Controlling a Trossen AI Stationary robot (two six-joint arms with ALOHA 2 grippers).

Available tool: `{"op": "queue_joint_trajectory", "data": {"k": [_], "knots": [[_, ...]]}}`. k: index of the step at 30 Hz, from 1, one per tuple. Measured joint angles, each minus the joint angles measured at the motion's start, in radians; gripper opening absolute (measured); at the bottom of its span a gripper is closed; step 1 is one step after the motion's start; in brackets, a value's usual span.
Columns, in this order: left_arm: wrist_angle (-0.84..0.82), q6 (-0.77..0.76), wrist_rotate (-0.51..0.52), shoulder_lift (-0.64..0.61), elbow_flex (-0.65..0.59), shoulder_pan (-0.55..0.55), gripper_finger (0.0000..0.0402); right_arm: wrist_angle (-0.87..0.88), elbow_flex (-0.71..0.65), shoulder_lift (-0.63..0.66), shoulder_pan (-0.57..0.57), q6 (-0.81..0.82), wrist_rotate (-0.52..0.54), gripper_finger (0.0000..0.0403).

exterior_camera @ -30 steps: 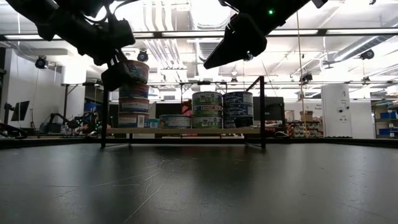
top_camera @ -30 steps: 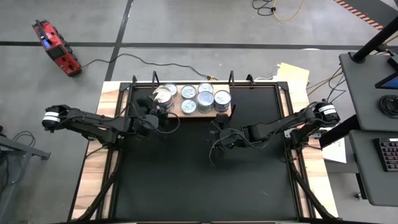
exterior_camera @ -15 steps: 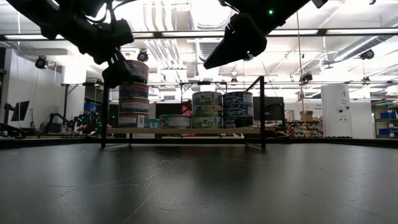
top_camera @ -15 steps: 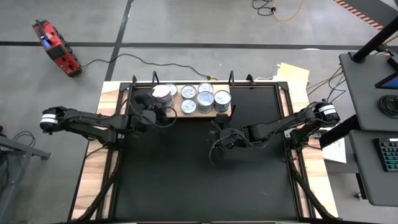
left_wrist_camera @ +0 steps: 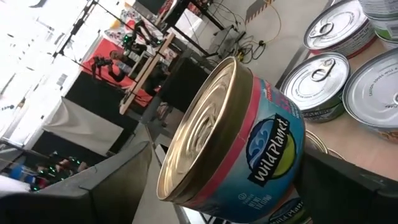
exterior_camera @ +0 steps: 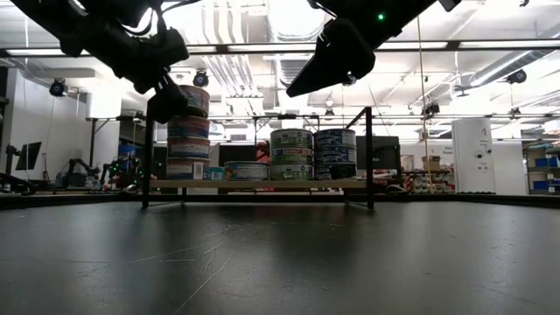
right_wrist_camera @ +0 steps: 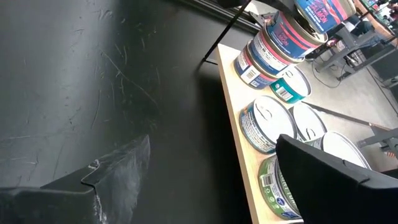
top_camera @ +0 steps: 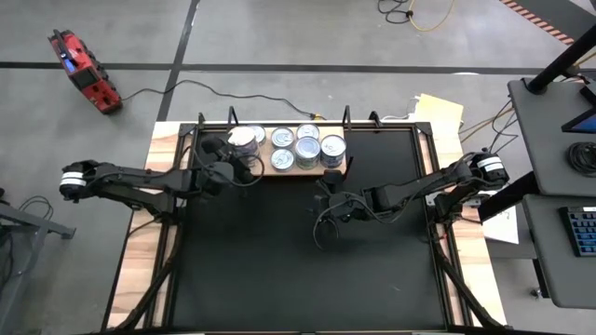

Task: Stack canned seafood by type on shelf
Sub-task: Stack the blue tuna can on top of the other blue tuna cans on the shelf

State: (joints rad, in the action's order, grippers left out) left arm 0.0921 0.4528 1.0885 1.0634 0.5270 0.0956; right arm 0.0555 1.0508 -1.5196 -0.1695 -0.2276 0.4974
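The shelf (top_camera: 321, 170) is a light wooden board at the table's far edge. It carries the canned seafood: a stack of four (exterior_camera: 188, 131) at its left end, several single tins (exterior_camera: 247, 171), and two more stacks (exterior_camera: 291, 155) (exterior_camera: 335, 153). The left stack's top can (left_wrist_camera: 249, 137) has a gold lid, a pink band and a blue label. My left gripper (top_camera: 233, 154) is open, one finger on each side of that can. My right gripper (top_camera: 321, 212) hangs open over the black table, just near of the shelf's right half, with nothing between its fingers. My left gripper's fingers (left_wrist_camera: 348, 186) stand beside the top can's side wall (left_wrist_camera: 292, 155), coming nearly level from the table's left. The can sits on the can below it. Whether the fingers touch it, I cannot tell.
Black metal posts (exterior_camera: 368, 157) (exterior_camera: 144, 166) rise at the two ends of the shelf. The wide black table top (top_camera: 307, 270) lies near of the shelf, with wooden strips (top_camera: 140, 251) along its sides.
My left gripper has rolled a little about the line it points along, staying at the left stack. The cans have kept their places.
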Motion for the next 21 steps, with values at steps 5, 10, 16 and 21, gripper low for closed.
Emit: {"op": "queue_joint_trajectory", "data": {"k": [5, 10, 16, 21], "knots": [[-0.021, -0.109, -0.064, 0.000, 0.000, 0.001, 0.0351, 0.000, 0.000, 0.000, 0.000, 0.002, 0.000, 0.0332], [-0.049, -0.209, -0.080, 0.000, 0.000, 0.000, 0.0351, 0.000, 0.000, 0.000, 0.000, 0.003, 0.000, 0.0326], [-0.051, -0.272, -0.081, -0.001, -0.001, 0.000, 0.0351, 0.000, 0.000, 0.000, 0.000, 0.003, 0.000, 0.0329], [-0.050, -0.275, -0.078, -0.002, -0.001, 0.000, 0.0351, 0.001, 0.000, 0.000, 0.000, 0.003, 0.000, 0.0336]]}}
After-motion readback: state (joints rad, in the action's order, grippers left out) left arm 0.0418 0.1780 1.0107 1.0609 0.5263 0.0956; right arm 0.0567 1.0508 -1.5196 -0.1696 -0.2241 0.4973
